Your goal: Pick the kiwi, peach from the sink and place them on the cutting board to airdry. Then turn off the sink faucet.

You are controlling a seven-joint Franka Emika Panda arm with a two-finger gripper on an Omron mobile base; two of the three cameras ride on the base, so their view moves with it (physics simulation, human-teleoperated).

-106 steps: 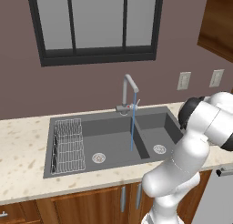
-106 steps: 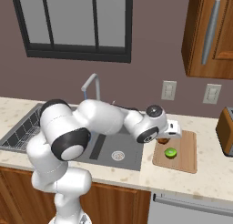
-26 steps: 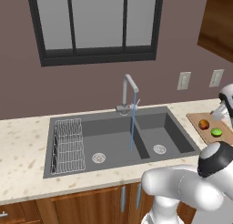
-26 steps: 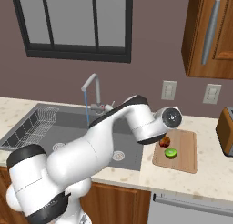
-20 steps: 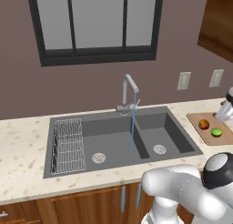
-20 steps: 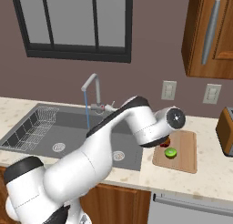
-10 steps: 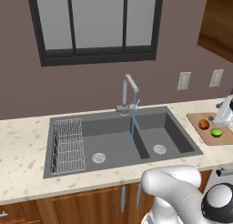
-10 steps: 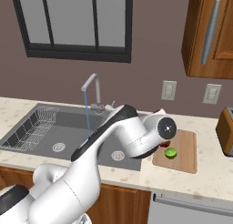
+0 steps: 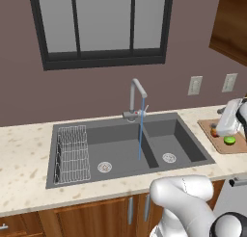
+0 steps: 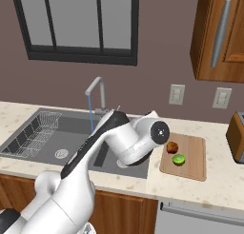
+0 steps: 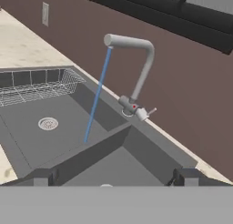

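Both fruits done: kiwi (image 10: 178, 159) and peach (image 10: 172, 147) resting side by side on the cutting board (image 10: 194, 157), right of the sink (image 9: 120, 149). Faucet (image 11: 136, 77) running, left to shut off. End effector (image 11: 113, 176) wide open, empty.

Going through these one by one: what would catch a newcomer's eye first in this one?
The thin blue stream of water falling from the sink faucet into the dark sink, its tap left on. Next, the kiwi and the peach lying side by side on the cutting board, right of the sink.
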